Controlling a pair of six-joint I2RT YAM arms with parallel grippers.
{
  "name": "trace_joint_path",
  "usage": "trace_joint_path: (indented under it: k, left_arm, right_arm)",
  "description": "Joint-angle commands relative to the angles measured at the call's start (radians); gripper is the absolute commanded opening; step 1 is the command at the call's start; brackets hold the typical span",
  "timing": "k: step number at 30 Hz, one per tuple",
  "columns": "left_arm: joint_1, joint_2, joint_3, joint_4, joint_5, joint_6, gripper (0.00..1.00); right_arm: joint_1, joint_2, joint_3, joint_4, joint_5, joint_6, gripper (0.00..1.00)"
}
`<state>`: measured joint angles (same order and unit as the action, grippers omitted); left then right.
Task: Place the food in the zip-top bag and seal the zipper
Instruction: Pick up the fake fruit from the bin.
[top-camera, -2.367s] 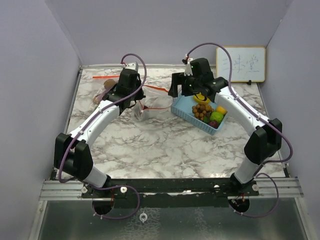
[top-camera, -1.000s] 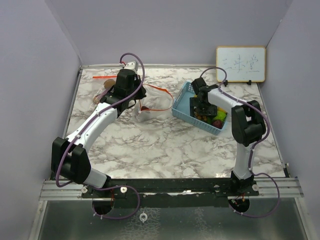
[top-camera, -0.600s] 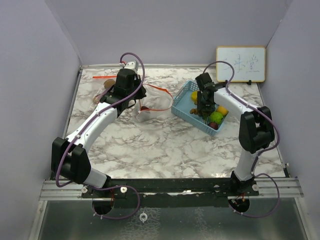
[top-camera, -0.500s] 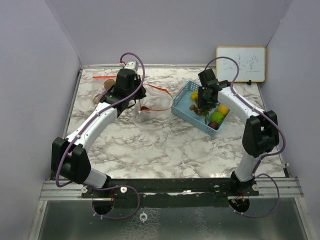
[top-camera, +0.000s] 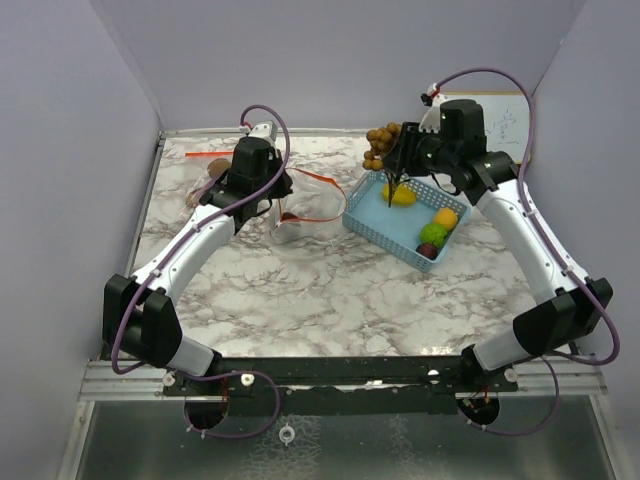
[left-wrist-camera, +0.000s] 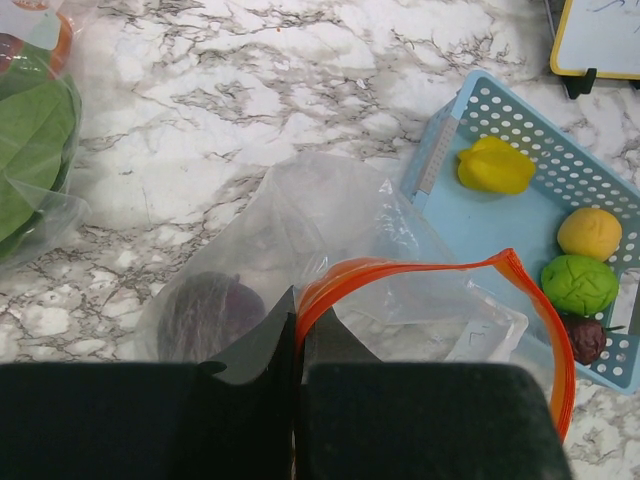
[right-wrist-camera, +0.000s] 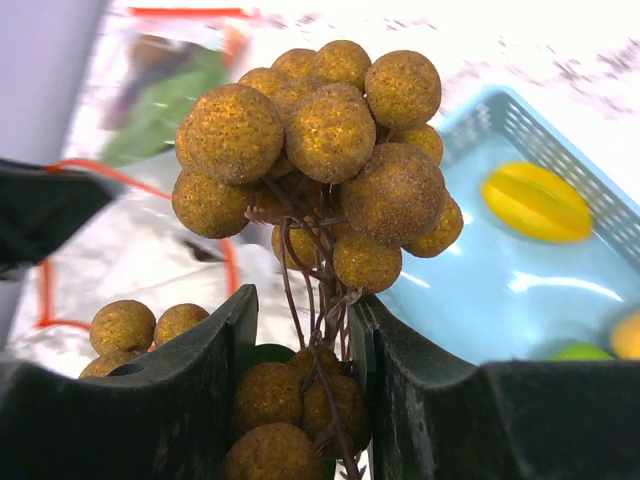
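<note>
My right gripper (top-camera: 394, 166) (right-wrist-camera: 305, 302) is shut on the stems of the brown grape bunch (top-camera: 380, 143) (right-wrist-camera: 320, 130), which hangs in the air above the far left corner of the blue basket (top-camera: 365, 222). In the basket lie a yellow fruit (top-camera: 400, 195), an orange one (top-camera: 446, 217), a lime-green one (top-camera: 433, 234) and a dark purple one (top-camera: 427, 248). My left gripper (top-camera: 264, 198) (left-wrist-camera: 297, 322) is shut on the orange zipper rim of the clear zip-top bag (left-wrist-camera: 330, 230), holding its mouth open. A purple fruit (left-wrist-camera: 205, 315) lies inside.
A long green leafy vegetable (left-wrist-camera: 30, 140) lies wrapped in clear plastic at the far left of the marble table (top-camera: 300, 280). A whiteboard (top-camera: 510, 125) leans on the back wall, behind my right arm. Purple walls close in both sides.
My right gripper closed on the grape bunch in the basket and lifted it up and back, clear of the basket. The left gripper and the bag stayed put.
</note>
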<state>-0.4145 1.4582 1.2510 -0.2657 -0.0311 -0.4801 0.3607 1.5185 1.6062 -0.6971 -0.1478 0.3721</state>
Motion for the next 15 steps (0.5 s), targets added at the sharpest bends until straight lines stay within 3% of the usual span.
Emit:
trace_joint_path:
  k: [1,7,11,15]
  left_arm:
    - [-0.003,-0.002,0.030,0.002,0.024,0.009,0.00]
    - [-0.003,0.003,0.038,-0.003,0.035,0.009,0.00]
    - [-0.003,0.002,0.046,-0.002,0.038,0.008,0.00]
    - [-0.003,0.008,0.056,-0.002,0.038,0.010,0.00]
  right_arm:
    - [0.001,-0.068,0.017,0.191,-0.238,0.049,0.29]
    - [0.026,-0.119,-0.109,0.529,-0.387,0.244,0.26]
    - [0.049,-0.117,-0.132,0.553,-0.463,0.272,0.25]
    - [0.057,-0.147,-0.247,0.690,-0.582,0.390,0.24]
